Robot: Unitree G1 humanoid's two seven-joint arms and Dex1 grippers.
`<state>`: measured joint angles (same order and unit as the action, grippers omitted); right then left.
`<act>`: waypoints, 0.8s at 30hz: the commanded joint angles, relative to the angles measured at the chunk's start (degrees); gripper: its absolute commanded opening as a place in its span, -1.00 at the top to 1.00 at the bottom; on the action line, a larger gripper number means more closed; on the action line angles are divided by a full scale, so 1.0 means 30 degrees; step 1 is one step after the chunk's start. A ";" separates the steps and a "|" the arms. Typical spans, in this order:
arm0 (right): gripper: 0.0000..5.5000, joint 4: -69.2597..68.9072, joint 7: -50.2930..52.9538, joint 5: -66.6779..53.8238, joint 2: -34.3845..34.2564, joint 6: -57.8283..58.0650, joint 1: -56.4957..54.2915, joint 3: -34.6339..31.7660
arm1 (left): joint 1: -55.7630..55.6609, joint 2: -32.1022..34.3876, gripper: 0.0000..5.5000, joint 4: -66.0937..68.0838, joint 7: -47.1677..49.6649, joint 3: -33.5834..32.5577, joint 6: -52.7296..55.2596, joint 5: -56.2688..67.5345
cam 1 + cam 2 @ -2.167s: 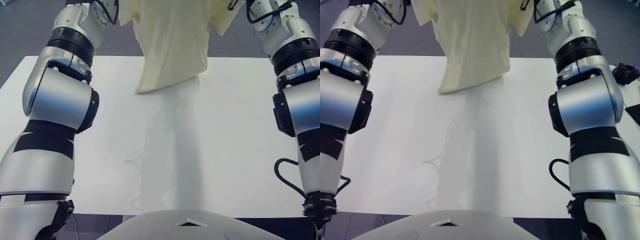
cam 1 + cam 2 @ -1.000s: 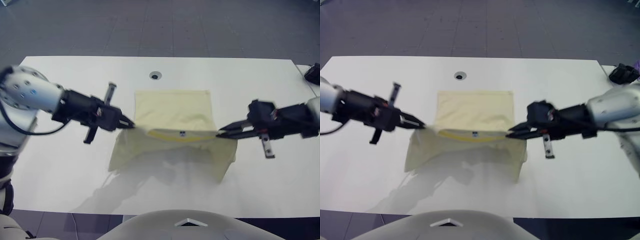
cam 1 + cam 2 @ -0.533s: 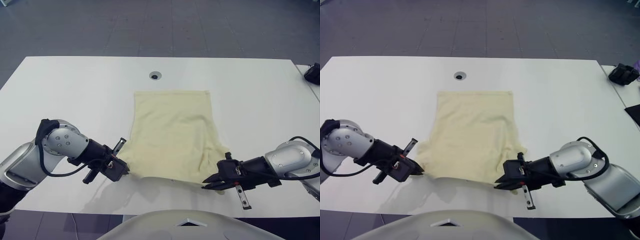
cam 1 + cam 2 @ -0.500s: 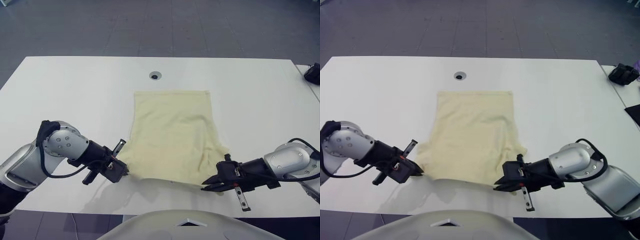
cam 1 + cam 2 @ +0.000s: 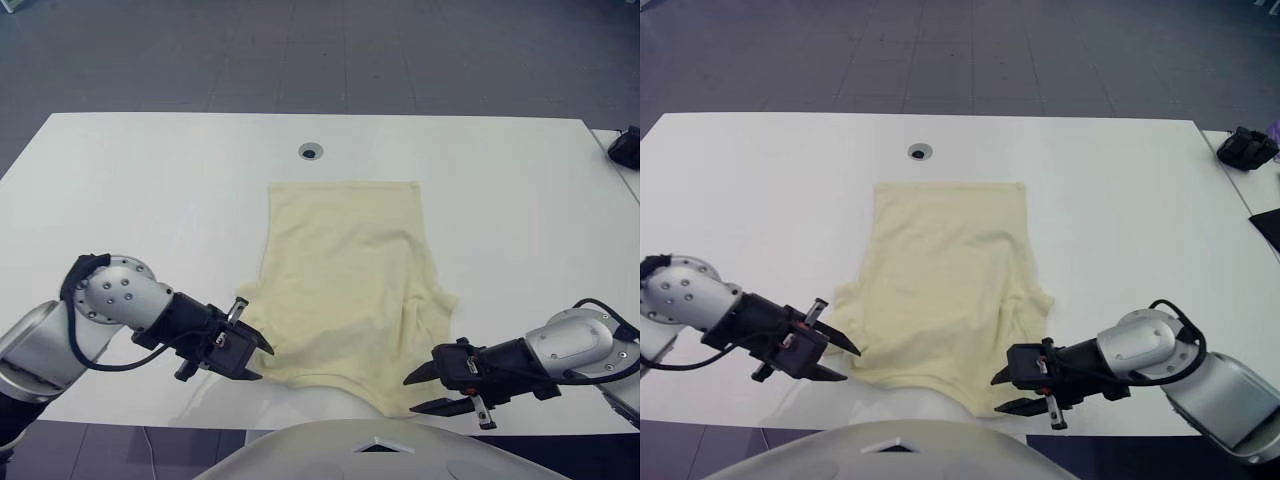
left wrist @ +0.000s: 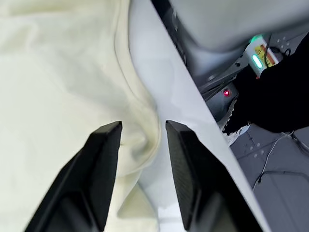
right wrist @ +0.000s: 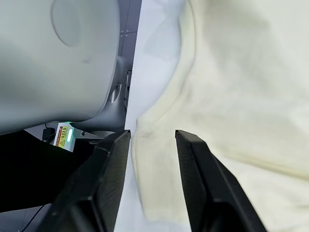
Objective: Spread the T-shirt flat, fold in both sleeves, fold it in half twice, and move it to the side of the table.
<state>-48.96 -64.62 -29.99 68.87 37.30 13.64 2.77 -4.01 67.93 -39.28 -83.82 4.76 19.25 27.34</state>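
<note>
T-shirt [image 5: 345, 270] flat on table [image 5: 150, 180], near corners within wide-spread left gripper [image 5: 263, 363] and wide-spread right gripper [image 5: 409, 395]

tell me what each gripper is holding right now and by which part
Nothing is held: the left gripper and right gripper both stand open at the near edge of the T-shirt.

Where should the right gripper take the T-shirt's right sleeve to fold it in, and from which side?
Probably pinch the outer hem of the crumpled right sleeve of the pale yellow cotton T-shirt, coming low from the robot's right. That free edge bulges out past the body, and the open right gripper is close.
</note>
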 commanded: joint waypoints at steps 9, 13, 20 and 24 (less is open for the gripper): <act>-0.36 0.4248 0.4740 0.5825 -0.0610 -0.0640 0.1281 -0.2776 | 0.0110 -0.0810 -0.39 0.4729 0.6561 0.0161 0.1526 -0.5961; -0.59 0.4431 0.6061 0.7203 -0.1783 -0.0494 0.0242 -0.0847 | 0.0277 -0.1248 -0.62 0.6084 0.7720 0.2001 0.0634 -0.8672; -0.96 0.4425 0.6144 0.7394 -0.2082 0.0058 -0.0643 -0.0931 | 0.0137 -0.1850 -0.96 0.7383 0.7737 0.2581 -0.0073 -0.9632; -0.96 0.4525 0.6276 0.7634 -0.2507 0.0047 -0.0767 -0.0260 | 0.0319 -0.2109 -0.96 0.7540 0.7731 0.2710 -0.0200 -0.9883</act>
<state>-35.57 -46.24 -7.92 62.49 37.36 11.81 0.55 -3.22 61.91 -16.99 -60.47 12.24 18.86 -1.13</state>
